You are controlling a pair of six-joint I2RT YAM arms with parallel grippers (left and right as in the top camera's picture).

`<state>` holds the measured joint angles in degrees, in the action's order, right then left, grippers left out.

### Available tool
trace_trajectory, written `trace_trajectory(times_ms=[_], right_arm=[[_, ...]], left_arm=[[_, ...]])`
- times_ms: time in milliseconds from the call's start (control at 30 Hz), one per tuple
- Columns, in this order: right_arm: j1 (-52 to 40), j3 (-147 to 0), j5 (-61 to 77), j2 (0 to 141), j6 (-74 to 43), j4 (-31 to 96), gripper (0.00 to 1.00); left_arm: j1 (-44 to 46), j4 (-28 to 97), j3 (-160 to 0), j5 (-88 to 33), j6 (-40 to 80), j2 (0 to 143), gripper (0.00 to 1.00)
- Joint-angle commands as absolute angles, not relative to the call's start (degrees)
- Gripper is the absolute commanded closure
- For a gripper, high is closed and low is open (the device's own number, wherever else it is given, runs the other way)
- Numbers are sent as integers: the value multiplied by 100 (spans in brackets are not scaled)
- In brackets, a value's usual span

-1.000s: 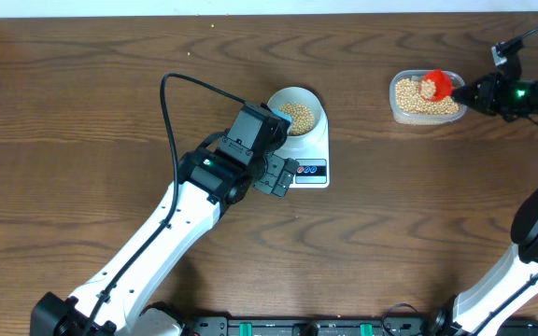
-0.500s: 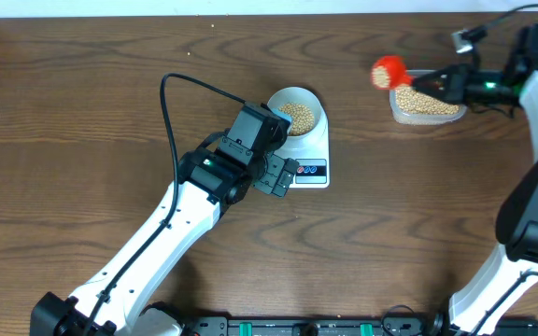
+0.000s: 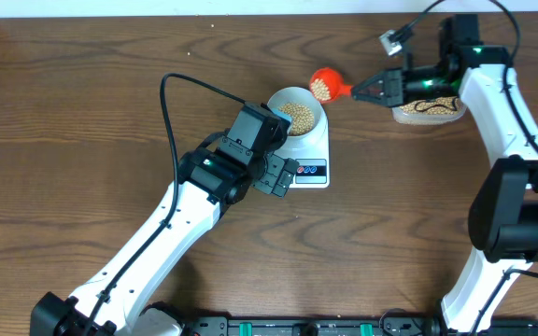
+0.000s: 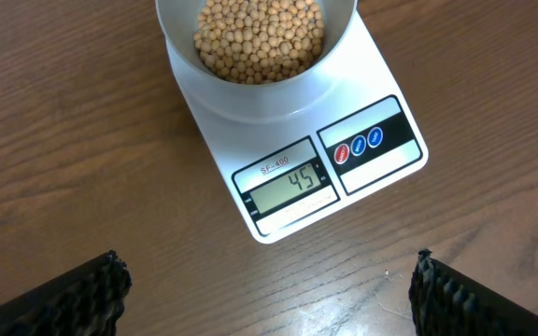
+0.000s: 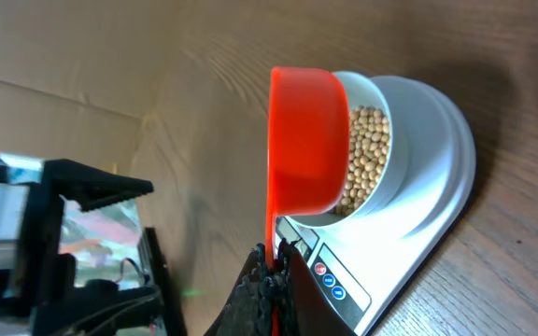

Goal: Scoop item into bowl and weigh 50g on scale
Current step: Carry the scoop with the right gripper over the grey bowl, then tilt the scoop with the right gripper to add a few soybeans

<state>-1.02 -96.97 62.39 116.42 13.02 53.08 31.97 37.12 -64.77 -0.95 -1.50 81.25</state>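
Observation:
The white scale point(image 3: 308, 153) stands mid-table with the pale bowl point(image 3: 296, 97) on it, partly filled with tan beans point(image 4: 260, 37). Its display point(image 4: 286, 186) reads 45. My right gripper point(image 3: 374, 91) is shut on the handle of a red scoop point(image 3: 324, 85) that holds beans, just right of the bowl's rim; the right wrist view shows the scoop point(image 5: 304, 140) beside the bowl point(image 5: 392, 154). My left gripper point(image 4: 269, 294) is open and empty, held well above the wood in front of the scale, its fingers point(image 4: 82, 294) wide apart.
A clear plastic tub point(image 3: 428, 110) of beans sits at the back right, partly under the right arm. The left arm point(image 3: 194, 205) crosses the table from the front left up to the scale.
The right gripper has carried the red scoop leftward from over the tub to just beside the bowl. The left arm, bowl and scale have not moved.

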Motion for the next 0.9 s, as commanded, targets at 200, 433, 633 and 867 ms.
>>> trace_trajectory(times_ms=[200,433,633,867], right_arm=[[-449,-9741,5039,11275,1643,5315,98],[-797,-9741,4757,11172,1682,5299,99],[-1063,-9741,4125,11170,1680,5295,99],[-1378,-9741,3656,11168,1708,5201,99]], left_arm=[[3179,3728,-6495,-80,-141,8130,2],[3179,3726,-6495,-80,-141,8130,2],[3179,3726,-6495,-80,-141,8130,2],[3179,3728,-6495,-80,-141,8130,2]])
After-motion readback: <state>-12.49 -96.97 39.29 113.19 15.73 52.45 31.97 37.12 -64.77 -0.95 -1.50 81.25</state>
